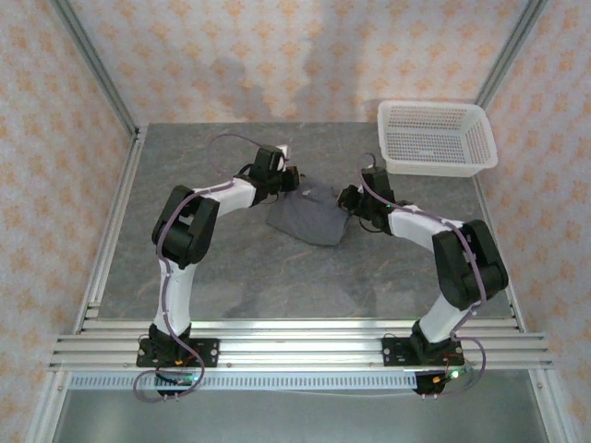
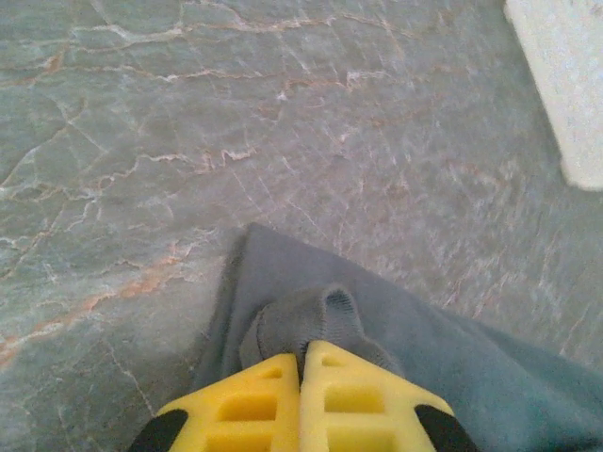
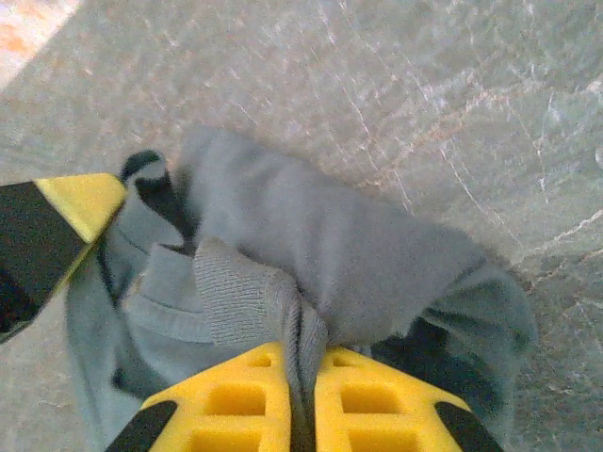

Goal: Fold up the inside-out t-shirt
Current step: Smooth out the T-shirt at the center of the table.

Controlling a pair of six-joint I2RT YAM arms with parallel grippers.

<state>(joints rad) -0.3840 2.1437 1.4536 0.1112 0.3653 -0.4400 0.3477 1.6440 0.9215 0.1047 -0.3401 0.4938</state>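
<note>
- The left pincer (image 2: 303,356) is clamped shut on a bunched fold of the t-shirt (image 2: 405,330). The right pincer (image 3: 303,350) is closed on a ribbed edge of the same cloth.
- The t-shirt lies crumpled in a small grey heap on the bench (image 1: 231,268), towards the far side, between the two pincers.
- A white basket (image 1: 434,164) stands well apart at the far right corner, with bare bench between.
- The top view shows the whole heap. The right wrist view shows the seam pinched. The left wrist view catches a blurred corner of the basket.
</note>
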